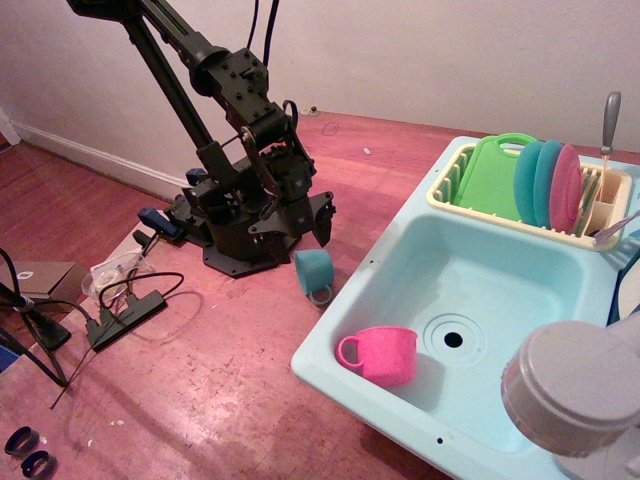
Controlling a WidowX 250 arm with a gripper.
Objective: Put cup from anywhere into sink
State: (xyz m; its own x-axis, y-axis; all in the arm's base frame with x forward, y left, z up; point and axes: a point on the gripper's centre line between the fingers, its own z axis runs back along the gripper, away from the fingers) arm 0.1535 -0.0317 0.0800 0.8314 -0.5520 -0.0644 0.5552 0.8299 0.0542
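The teal-blue cup (pixel 313 270) sits tilted on the red-brown floor just left of the sink's left rim, with its loop handle toward the camera. My black gripper (pixel 304 228) hangs just above and behind the cup, jaws open, holding nothing. The light-aqua sink (pixel 500 280) fills the right side, with a round dark drain hole (pixel 453 339) in its basin.
A pink cup (pixel 380 355) lies in the basin near the front left corner. A cream dish rack (pixel 530 195) with a green board and plates stands at the sink's back. A grey faucet (pixel 570 390) looms at front right. Cables and a black hub (pixel 125 310) lie at left.
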